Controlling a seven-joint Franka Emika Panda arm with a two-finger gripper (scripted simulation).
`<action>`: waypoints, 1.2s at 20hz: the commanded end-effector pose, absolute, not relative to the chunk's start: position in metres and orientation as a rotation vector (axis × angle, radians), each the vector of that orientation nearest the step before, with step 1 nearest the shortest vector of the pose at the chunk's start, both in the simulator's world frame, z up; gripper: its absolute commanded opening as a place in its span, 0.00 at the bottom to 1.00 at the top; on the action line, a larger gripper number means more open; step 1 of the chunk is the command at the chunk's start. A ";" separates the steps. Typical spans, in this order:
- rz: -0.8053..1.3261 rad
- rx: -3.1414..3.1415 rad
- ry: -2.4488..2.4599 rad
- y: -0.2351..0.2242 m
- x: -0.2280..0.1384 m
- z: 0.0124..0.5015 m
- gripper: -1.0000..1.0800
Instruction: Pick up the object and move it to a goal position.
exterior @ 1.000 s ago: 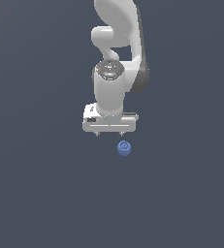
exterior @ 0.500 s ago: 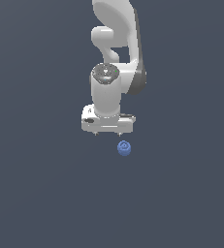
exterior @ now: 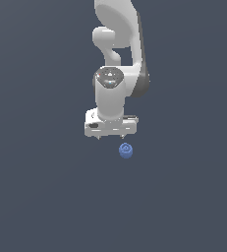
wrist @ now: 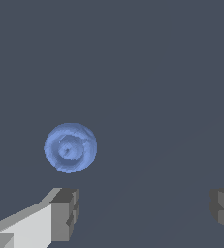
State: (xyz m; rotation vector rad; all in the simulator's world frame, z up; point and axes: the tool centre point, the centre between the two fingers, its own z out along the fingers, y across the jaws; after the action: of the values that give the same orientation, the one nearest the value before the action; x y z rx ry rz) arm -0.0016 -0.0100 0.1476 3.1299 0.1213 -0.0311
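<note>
The exterior view shows the lower part of the white arm (exterior: 119, 59) reaching down over a plain dark grey floor (exterior: 36, 197), with the gripper (exterior: 111, 138) hanging at its lower end. Only two tiny fingertips poke out below the broad white hand, and they are too small there to judge well. The small blue knob (exterior: 126, 150) sits on the floor just beside the gripper, a little toward the exterior view's right of it and nearer the bottom of that picture, clear of the hand and not touching it.

The wrist view gives what the other cannot: the gripper (wrist: 145, 213) has its two grey fingertips (wrist: 65, 213) set wide apart, with nothing between them, so it holds nothing. The knob (wrist: 70, 147) appears from above as a round blue lump with ringed ridges and a raised centre. It lies beyond the fingertips, roughly in line with one finger rather than midway between the two.

One finger is cut off at the edge of the wrist picture, and the arm's base lies outside the exterior view.
</note>
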 end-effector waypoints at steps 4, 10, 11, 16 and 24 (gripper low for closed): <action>-0.032 3.114 0.326 -0.003 0.000 0.141 0.96; -0.033 3.069 0.616 0.008 0.001 0.132 0.96; -0.032 3.059 0.664 0.010 0.001 0.131 0.96; -0.031 2.997 0.905 0.019 0.003 0.123 0.96; -0.025 2.861 1.278 0.034 0.004 0.112 0.96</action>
State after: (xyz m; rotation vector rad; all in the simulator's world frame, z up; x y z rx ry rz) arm 0.0039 0.0314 0.1144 2.8914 1.2067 -0.0268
